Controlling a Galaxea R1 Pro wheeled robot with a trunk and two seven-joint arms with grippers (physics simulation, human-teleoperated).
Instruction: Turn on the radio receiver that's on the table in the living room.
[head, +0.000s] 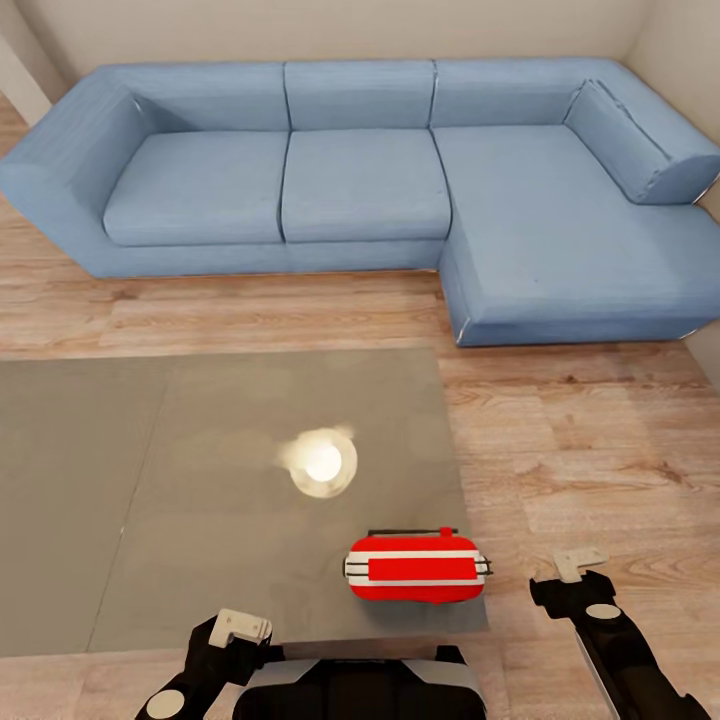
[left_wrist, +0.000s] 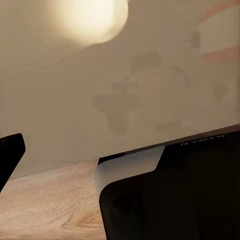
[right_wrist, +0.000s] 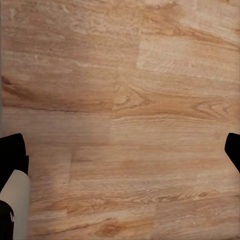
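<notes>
In the head view, the red radio (head: 417, 567) is sitting near the table's (head: 200, 480) front right corner, its long axis running side to side along the front edge. Its handle (head: 412, 533) is showing along the far side, and the white trim bands are running lengthwise across the surface turned toward the camera; the dial cannot be made out. A bright lamp glare (head: 321, 462) is reflecting off the glossy grey top just beyond the radio.

The left hand (head: 243, 627) is hovering at the table's front edge, left of the radio and apart from it. The right hand (head: 581, 563) is hanging over the wood floor (head: 580, 440), just right of the table corner and near the radio without touching it. In the right wrist view its dark fingertips (right_wrist: 12, 150) are standing wide apart at the frame edges, spread over bare floor (right_wrist: 125, 100). The left hand is spread open too.

A blue L-shaped sofa (head: 360, 180) is lining the far wall.
</notes>
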